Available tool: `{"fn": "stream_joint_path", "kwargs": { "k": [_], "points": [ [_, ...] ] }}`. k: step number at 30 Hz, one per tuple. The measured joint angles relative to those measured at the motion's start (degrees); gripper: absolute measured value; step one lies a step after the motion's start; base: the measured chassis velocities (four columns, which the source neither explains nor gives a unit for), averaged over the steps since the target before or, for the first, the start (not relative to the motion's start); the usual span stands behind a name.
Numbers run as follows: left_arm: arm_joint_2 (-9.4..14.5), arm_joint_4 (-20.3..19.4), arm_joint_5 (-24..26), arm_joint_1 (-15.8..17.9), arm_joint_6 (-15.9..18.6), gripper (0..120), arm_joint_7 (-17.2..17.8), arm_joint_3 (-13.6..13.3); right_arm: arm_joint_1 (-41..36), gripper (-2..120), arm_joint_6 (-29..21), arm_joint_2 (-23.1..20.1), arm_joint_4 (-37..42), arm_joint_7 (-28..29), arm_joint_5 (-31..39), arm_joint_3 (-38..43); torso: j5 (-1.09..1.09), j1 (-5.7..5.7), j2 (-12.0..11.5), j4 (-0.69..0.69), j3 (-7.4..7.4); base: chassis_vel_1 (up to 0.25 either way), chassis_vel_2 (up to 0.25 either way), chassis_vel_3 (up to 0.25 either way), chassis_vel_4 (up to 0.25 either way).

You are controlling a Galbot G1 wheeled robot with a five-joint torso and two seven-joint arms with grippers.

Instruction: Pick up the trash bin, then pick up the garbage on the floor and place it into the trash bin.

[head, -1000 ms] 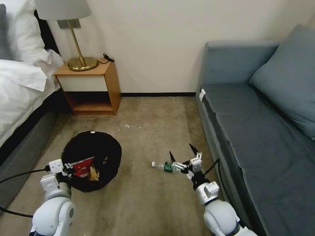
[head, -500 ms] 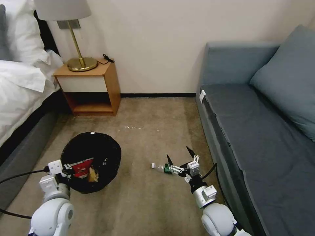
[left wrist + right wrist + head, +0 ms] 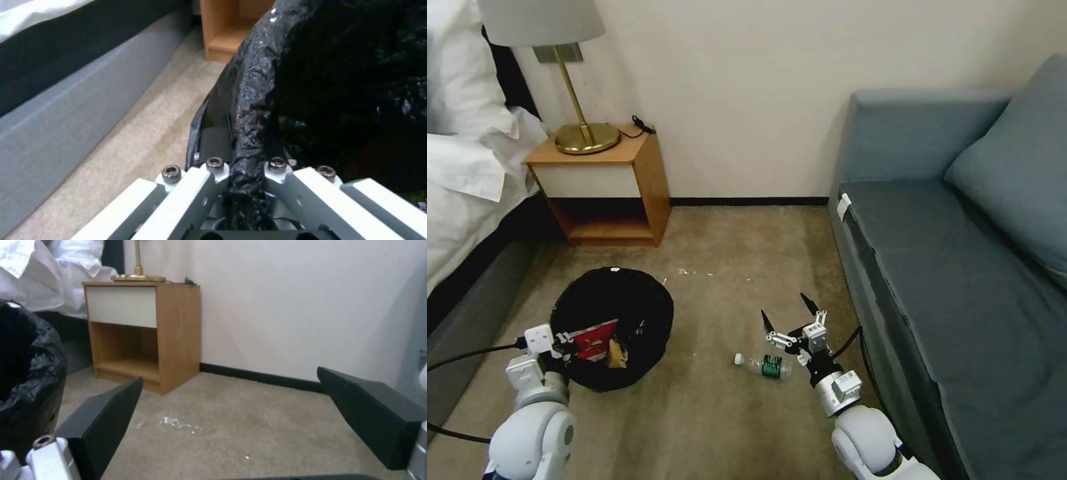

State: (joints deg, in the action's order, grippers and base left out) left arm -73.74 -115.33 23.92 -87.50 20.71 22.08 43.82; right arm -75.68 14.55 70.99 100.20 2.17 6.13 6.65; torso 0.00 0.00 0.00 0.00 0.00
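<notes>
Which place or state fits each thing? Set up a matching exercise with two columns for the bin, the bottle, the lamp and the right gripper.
Things:
1. bin
2. bottle
3. lamp
4. right gripper

Places or states:
A. standing on the wooden nightstand
B. open, above the carpet near the sofa
C. lying on its side on the carpet
D. gripped at its rim by the left gripper

Pairs: 1-D, 2-C, 3-A, 4-B
</notes>
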Motion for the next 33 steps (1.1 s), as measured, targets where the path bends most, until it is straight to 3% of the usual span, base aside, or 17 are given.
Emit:
{"fn": "stream_joint_path", "kwargs": {
  "k": [9,19,20,21,22,23,24,26,27,29,30,33],
  "points": [
    [0.0,0.0,0.0,0.1,0.0,3,-0.1,0.0,3.5,100,-0.4,-1.6,-2.9,-0.1,0.8,-2.3,0.00,0.00,0.0,0.00,0.00,-0.109,0.103,0.105,-0.096],
    [-0.4,-1.0,-0.7,-0.3,0.1,3,-0.1,-0.1,14.9,100,-4.2,-11.6,-9.1,-2.2,9.5,-15.9,0.01,0.00,0.0,0.01,0.00,-0.024,0.028,0.022,-0.025],
    [-0.7,-1.3,-0.9,-0.4,0.1,3,-0.1,-0.1,18.3,100,-7.0,-14.9,-10.5,-4.3,11.2,-20.5,0.00,0.00,0.0,0.01,0.00,0.000,0.000,0.000,0.000],
    [-0.7,-1.3,-0.9,-0.4,0.1,3,-0.1,-0.1,18.3,100,-7.0,-14.9,-10.5,-4.3,11.2,-20.5,0.00,0.00,0.0,0.01,0.00,0.000,0.000,0.000,0.000],
    [-0.9,-1.4,-1.2,-0.6,0.1,3,-0.1,-0.1,21.1,100,-12.2,-17.1,-11.0,-5.7,13.3,-24.7,0.00,0.00,0.0,-0.01,0.00,0.000,0.000,0.000,0.000],
    [-1.0,-1.4,-1.3,-0.6,0.0,3,-0.1,-0.1,21.7,100,-13.2,-17.4,-11.2,-5.7,14.0,-25.7,-0.01,0.00,0.0,0.00,0.00,0.000,0.000,0.000,0.000],
    [-1.2,-1.4,-1.6,-0.8,-0.1,3,-0.1,0.0,24.9,100,-18.5,-18.0,-12.3,-5.3,17.4,-30.3,-0.01,0.00,0.0,0.00,0.00,0.000,0.000,0.000,0.000],
    [-1.3,-1.4,-1.7,-0.8,-0.1,3,-0.1,0.0,25.8,100,-20.4,-18.0,-12.7,-5.4,18.5,-31.5,0.00,0.00,0.0,-0.01,0.00,0.000,0.000,0.000,0.000],
    [-1.4,-1.7,-1.8,-0.7,-0.1,3,-0.1,-0.1,27.9,100,-24.7,-17.5,-14.0,-8.0,20.0,-33.6,0.00,0.00,0.0,0.01,0.00,0.000,0.000,0.000,0.000],
    [-1.4,-1.7,-1.8,-0.7,-0.1,3,-0.1,-0.1,28.1,100,-25.1,-17.4,-14.3,-8.6,20.0,-33.7,0.00,0.00,0.0,0.01,0.00,0.000,0.000,0.000,0.000],
    [-1.6,-2.0,-1.9,-0.4,0.1,3,-0.1,-0.2,30.1,100,-26.7,-16.4,-17.6,-14.3,18.6,-34.7,0.00,0.00,0.0,0.01,0.00,0.000,0.000,0.000,0.000],
    [-1.9,-2.2,-2.0,-0.2,0.2,3,-0.1,-0.3,31.5,100,-27.0,-15.5,-20.0,-16.5,16.9,-35.7,0.00,0.00,0.0,0.00,0.00,0.000,0.000,0.000,0.000]
  ]
}}
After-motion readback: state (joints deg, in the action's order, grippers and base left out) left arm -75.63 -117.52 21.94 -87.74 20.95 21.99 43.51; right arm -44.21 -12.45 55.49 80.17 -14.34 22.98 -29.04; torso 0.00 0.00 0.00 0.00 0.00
